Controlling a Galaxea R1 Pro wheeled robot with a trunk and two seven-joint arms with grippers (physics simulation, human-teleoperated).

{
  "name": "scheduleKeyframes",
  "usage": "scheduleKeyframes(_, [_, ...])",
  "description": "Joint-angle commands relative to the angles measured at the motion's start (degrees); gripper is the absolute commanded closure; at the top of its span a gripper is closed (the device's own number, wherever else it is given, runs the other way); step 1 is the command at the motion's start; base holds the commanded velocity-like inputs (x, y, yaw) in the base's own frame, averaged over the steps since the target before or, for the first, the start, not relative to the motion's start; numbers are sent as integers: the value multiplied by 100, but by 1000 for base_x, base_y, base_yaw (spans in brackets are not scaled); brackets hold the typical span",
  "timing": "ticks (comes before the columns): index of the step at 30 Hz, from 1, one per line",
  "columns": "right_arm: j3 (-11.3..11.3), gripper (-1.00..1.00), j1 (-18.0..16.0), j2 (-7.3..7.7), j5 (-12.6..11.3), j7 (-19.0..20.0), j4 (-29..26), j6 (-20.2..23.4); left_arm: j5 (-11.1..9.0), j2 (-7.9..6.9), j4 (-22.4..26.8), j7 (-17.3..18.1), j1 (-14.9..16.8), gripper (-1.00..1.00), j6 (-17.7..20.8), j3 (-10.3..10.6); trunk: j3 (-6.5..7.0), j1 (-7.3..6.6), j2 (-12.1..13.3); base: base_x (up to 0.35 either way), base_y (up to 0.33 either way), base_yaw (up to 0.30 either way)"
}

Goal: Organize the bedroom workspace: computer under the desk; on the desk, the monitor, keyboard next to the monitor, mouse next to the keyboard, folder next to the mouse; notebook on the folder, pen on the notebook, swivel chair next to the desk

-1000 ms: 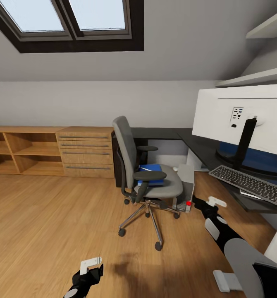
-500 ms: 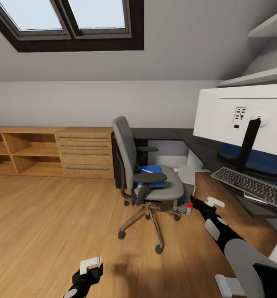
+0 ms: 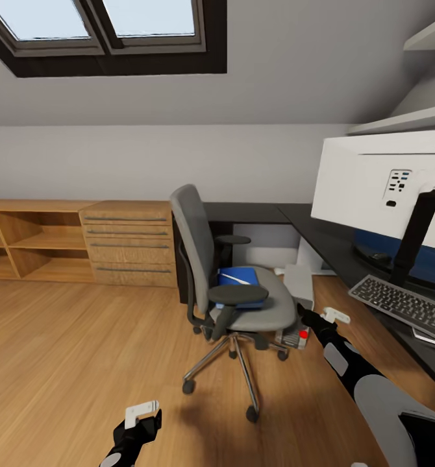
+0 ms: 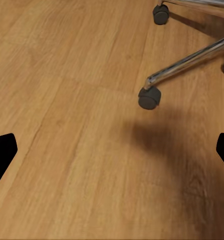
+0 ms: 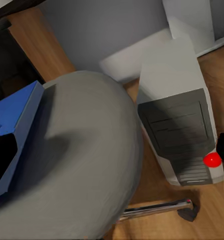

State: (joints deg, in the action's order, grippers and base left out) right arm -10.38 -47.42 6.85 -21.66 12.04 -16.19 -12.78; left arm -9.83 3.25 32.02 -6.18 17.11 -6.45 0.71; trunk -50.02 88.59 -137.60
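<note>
Right gripper (image 3: 306, 316) reaches from the head view's lower right toward the swivel chair (image 3: 234, 272), close to its seat edge; whether its jaws are parted cannot be told there. On the padded grey seat lies the folder (image 3: 239, 277), flat and bright blue, with the pen (image 3: 234, 278) across it. Left gripper (image 3: 137, 423) hangs low over the wooden floor (image 3: 62, 350), well apart from the chair. At right, the monitor (image 3: 373, 188) and keyboard (image 3: 402, 303) sit on the black desk (image 3: 321, 237).

Left wrist view: dark fingertips (image 4: 2, 150) spread wide, holding nothing, above plank flooring, with chrome chair legs and castors beyond.

Right wrist view: rounded seat, blue folder corner, and the boxy pale computer (image 5: 179, 125) just beside the chair.
</note>
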Motion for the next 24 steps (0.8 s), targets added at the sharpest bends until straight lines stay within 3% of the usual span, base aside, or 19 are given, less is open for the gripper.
scheduleKeyframes(1, [-16, -100, -5, 7, -61, 80, 12, -8, -45, 0, -3, -15, 3, -100, -20, 8, -6, 1, -2, 224, 0, 0])
scheduleKeyframes(11, [-19, -100, -2, 43, -74, 180, 16, 11, -38, 0, -95, -15, 3, -100, -34, 16, -6, 1, -2, 250, -68, 0])
scheduleKeyframes(24, [-21, -100, 4, 45, -75, 183, 19, 3, -36, 1, -117, -15, 3, -100, -40, 17, -6, 1, -2, 98, -68, 0])
